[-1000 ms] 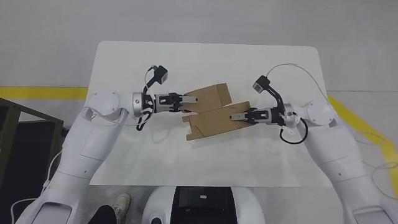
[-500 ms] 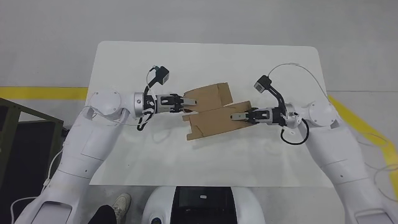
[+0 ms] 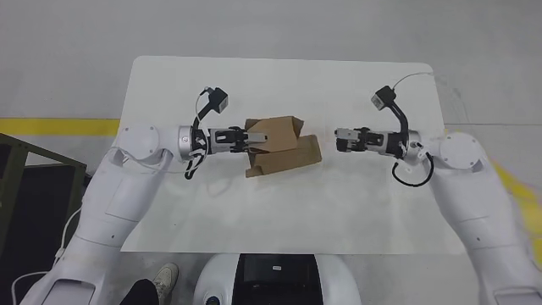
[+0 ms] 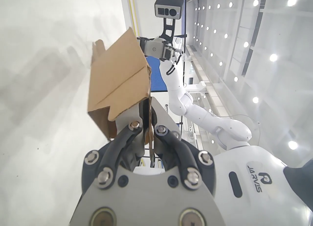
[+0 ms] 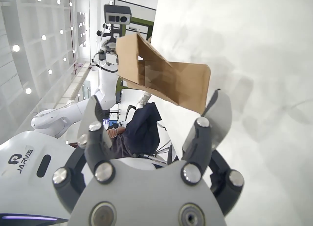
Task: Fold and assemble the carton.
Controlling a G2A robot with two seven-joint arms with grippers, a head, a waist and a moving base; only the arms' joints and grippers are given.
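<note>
You have one brown, partly folded cardboard carton (image 3: 279, 146) at the middle of the white desk (image 3: 356, 212). The left hand (image 3: 258, 138) pinches its edge. The right hand (image 3: 339, 138) is spread, near but apart. Cardboard hides one left fingertip.

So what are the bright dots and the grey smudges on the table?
Left wrist view: the dots are ceiling lamps glaring; the smudges on the table are faint overlapping shadows beside the carton. Right wrist view: lamps and soft shadows too.
</note>
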